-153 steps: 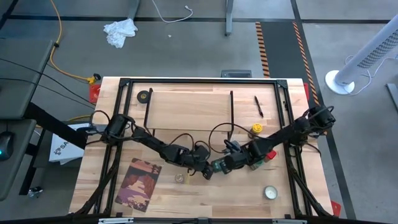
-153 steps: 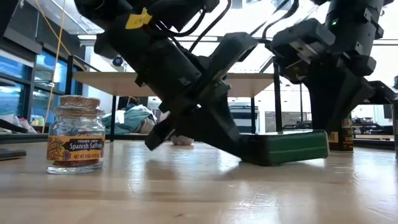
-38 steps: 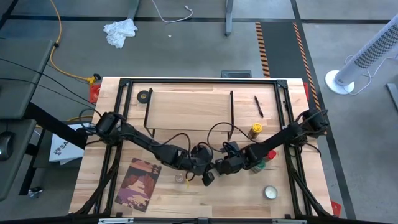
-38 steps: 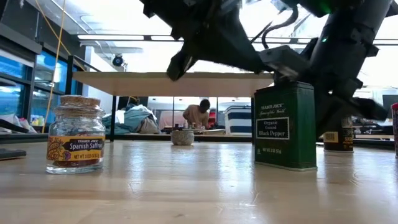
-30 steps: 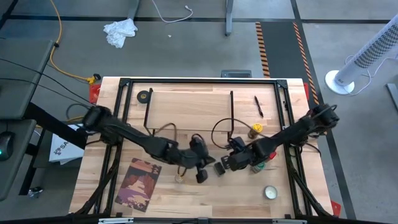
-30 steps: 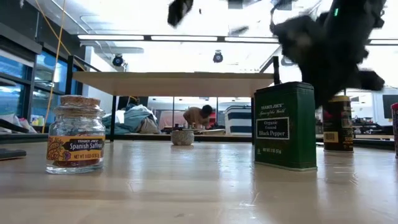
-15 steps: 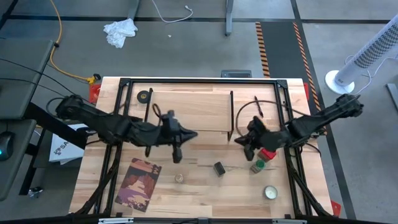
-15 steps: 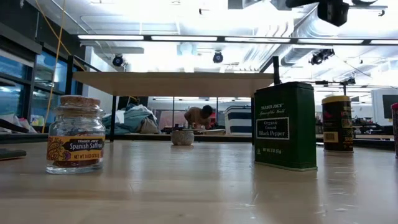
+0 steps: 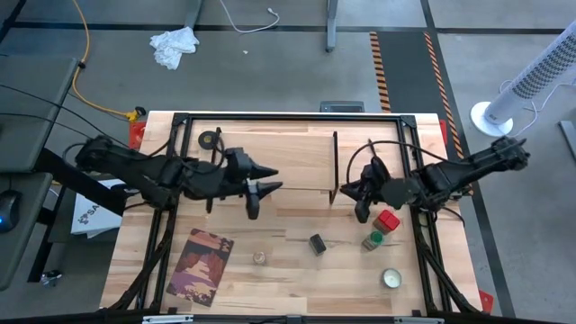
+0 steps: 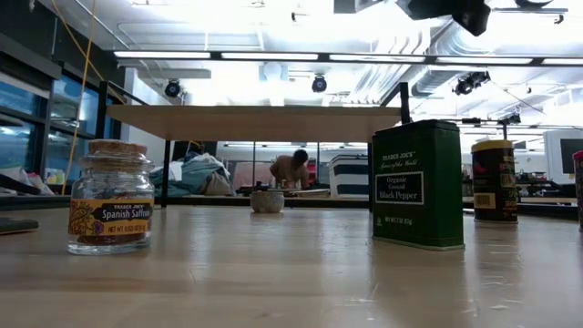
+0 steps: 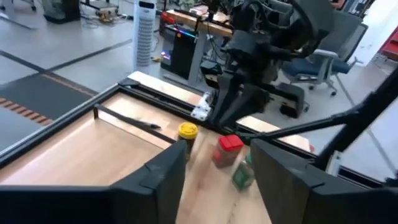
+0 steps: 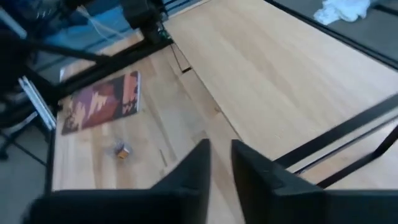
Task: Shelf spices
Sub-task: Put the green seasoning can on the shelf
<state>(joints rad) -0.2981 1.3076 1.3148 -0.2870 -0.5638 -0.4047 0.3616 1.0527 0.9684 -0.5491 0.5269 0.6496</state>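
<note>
The black square tin [image 9: 317, 244] [image 10: 419, 182] stands upright on the table, and the tiny clear jar [image 9: 259, 258] [image 10: 111, 196] sits to its left. The red-topped container [image 9: 387, 221], the green-lidded jar [image 9: 373, 240] and the yellow-lidded jar [image 11: 186, 134] stand at the right. The shelf [image 9: 274, 160] is at the far middle, its board bare. My left gripper [image 9: 263, 184] [image 11: 214, 165] hovers open over the shelf's near edge. My right gripper [image 9: 362, 209] [image 12: 221, 158] hangs near the shelf's right legs, with a narrow gap between its fingers. Neither touches anything.
A black tape roll [image 9: 209, 139] lies at the far left and a pen [image 9: 373, 153] at the far right. A picture book [image 9: 200, 264] lies at the near left, and a flat round tin [image 9: 391, 279] at the near right. The table's black frame [image 9: 288, 117] edges the far side.
Both grippers have risen from beside the black tin and drawn back toward the far edge, the left one leftward, the right one rightward. The left gripper's fingers have spread apart. The tin has gone from lying on its side to standing upright.
</note>
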